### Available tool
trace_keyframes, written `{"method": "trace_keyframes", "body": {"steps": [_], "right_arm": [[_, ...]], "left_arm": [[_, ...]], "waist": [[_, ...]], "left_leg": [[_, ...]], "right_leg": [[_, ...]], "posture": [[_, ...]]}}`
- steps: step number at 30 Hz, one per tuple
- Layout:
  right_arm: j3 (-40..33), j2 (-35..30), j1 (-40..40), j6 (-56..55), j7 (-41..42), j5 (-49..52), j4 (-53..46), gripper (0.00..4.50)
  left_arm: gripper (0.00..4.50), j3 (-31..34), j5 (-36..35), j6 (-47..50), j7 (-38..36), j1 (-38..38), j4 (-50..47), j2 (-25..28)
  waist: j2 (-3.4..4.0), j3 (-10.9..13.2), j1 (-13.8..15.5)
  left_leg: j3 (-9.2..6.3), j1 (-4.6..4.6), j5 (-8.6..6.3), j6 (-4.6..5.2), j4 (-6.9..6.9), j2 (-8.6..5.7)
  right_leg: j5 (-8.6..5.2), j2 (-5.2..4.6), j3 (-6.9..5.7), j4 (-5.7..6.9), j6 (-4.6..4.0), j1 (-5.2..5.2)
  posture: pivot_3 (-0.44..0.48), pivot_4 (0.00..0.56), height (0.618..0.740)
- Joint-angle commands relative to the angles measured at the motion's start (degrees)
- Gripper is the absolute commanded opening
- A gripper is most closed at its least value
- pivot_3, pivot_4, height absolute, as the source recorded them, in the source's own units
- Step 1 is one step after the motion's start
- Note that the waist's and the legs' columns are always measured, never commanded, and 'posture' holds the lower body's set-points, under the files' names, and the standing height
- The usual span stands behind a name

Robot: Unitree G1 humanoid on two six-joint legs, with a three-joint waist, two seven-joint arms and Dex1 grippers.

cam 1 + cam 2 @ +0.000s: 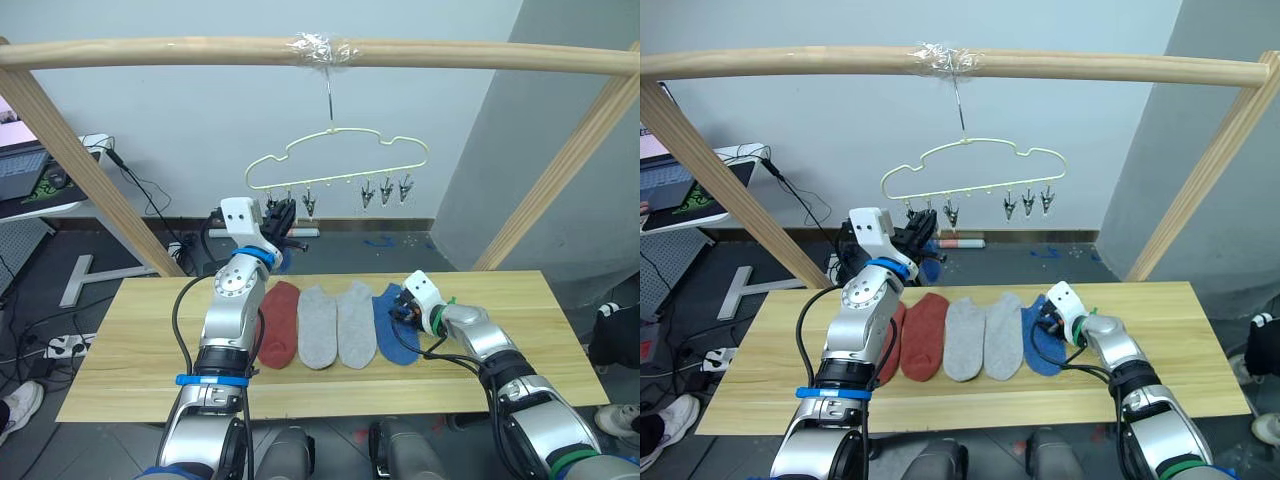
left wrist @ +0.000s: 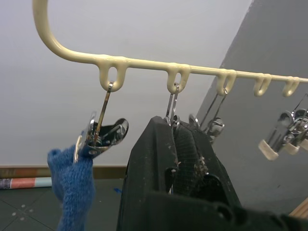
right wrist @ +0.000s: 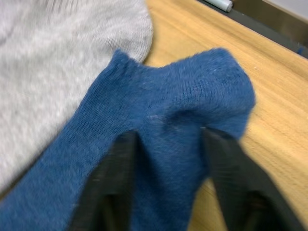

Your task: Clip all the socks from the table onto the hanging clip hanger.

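Blue sock (image 3: 159,144) lies at the right end of the row on the bench (image 1: 130,350); our right gripper (image 3: 166,180) has jaws apart astride its cuff. We should pinch the cuff only. Left gripper (image 2: 180,144), jaws together, is at the clip hanger (image 1: 335,160).

Left arm (image 1: 232,300) raised, right arm (image 1: 500,360) low, fingers (image 3: 115,183) spread.
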Motion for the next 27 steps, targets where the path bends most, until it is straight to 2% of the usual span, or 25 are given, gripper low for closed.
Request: {"method": "trace_keyframes", "body": {"steps": [1,3,5,11,16,20,27], "right_arm": [[1.9,-1.4,1.6,-2.8,0.7,-3.0,2.6,0.58],[2.1,-2.0,2.1,-4.3,1.0,-3.5,3.1,0.04],[1.6,-2.5,2.5,-6.3,1.7,-3.1,1.9,0.04],[2.2,-6.1,4.6,-16.6,5.3,-3.4,-7.1,0.04],[3.6,-8.1,7.0,-19.5,11.5,-1.5,-22.0,0.04],[5.1,-4.9,5.6,-15.2,11.5,-1.4,-30.4,0.04],[5.5,0.6,0.3,-11.3,10.0,-1.7,-30.0,0.04]], "left_arm": [[0.02,0.3,-0.8,-0.5,-0.3,-0.4,-3.0,0.2],[0.02,0.4,-0.9,-0.4,-0.4,-0.4,-3.1,0.3],[0.02,0.7,-1.6,0.4,-0.7,-0.2,-3.4,0.3],[0.02,3.9,-10.2,8.0,-3.0,-0.1,-6.2,-0.7],[0.02,7.7,-21.6,19.9,-5.5,-0.1,-10.1,-0.6],[0.02,10.2,-28.4,27.4,-6.1,0.1,-12.4,0.2],[0.02,11.2,-33.0,32.5,-6.1,0.1,-14.6,0.8]], "waist": [[0.0,0.0,0.0],[0.0,0.0,0.0],[0.0,0.0,0.1],[0.0,0.0,0.2],[-0.03,0.0,-0.5],[-0.04,0.0,-1.1],[-0.05,0.1,-1.0]], "left_leg": [[-0.01,0.0,0.0,0.0,0.0,0.0],[-0.02,0.01,0.0,0.0,0.01,0.0],[-0.03,0.03,0.0,0.0,0.03,0.0],[-0.03,-0.01,0.0,0.0,0.03,-0.02],[-0.03,-0.02,0.0,0.0,0.01,0.04],[-0.15,0.0,0.01,-0.01,0.02,0.07],[-0.34,-0.04,0.02,-0.04,0.04,-0.02]], "right_leg": [[0.0,0.0,-0.01,0.0,0.0,0.0],[0.0,0.0,-0.01,0.01,0.01,0.03],[-0.03,0.0,-0.02,0.01,0.08,0.07],[-0.11,-0.01,-0.01,-0.03,0.28,0.06],[-0.12,0.0,0.0,-0.02,0.3,0.01],[-0.12,0.01,-0.08,0.03,0.3,0.03],[-0.11,-0.04,-0.04,-0.06,0.29,0.03]], "posture": [[0.033,0.166,0.74],[0.033,0.166,0.74],[0.033,0.166,0.74],[0.033,0.166,0.74],[0.034,0.177,0.74],[0.034,0.177,0.74],[0.032,0.172,0.74]]}}
